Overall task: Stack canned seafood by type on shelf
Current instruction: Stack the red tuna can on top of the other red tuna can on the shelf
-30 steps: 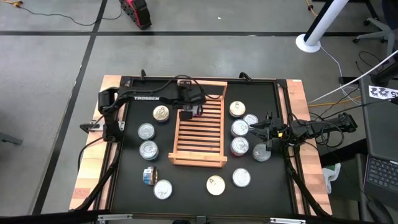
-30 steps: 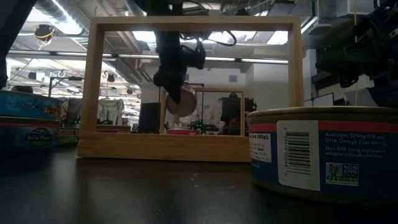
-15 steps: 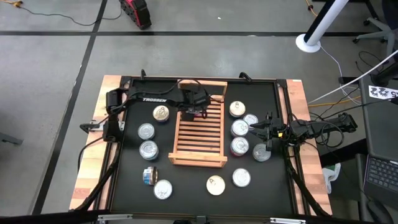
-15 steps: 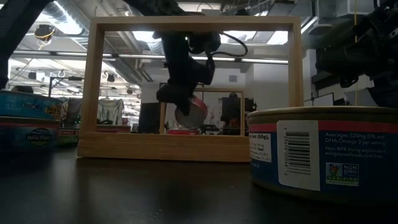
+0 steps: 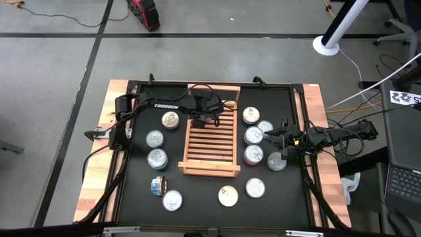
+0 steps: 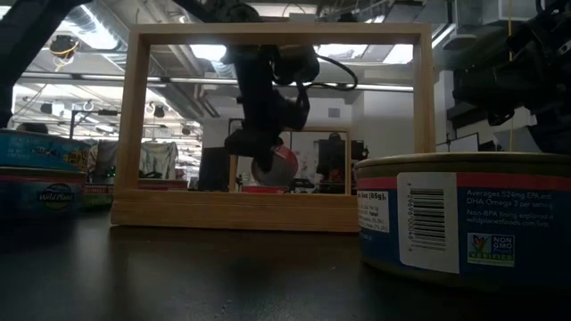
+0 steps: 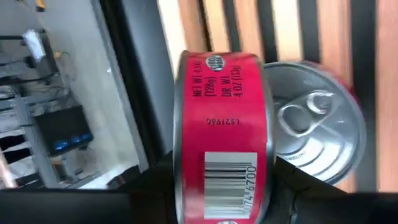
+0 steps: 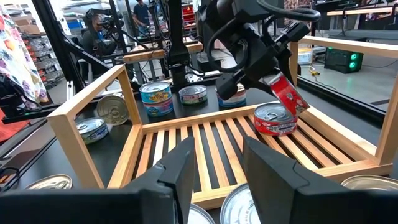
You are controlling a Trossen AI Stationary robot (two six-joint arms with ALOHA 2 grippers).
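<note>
A robotics lab or workshop is showing here: a grey concrete floor [image 5: 52,99] marked with tape lines is surrounding the black desk [image 5: 138,197], loose cables [image 5: 368,72] are trailing beside it, ceiling strip lights [image 6: 98,22] are glowing overhead, and cluttered workbenches [image 8: 74,37] with people are standing behind.

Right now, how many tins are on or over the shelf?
2. The flat tin lies on the shelf slats; the held tin hangs above it in the left gripper.
</note>
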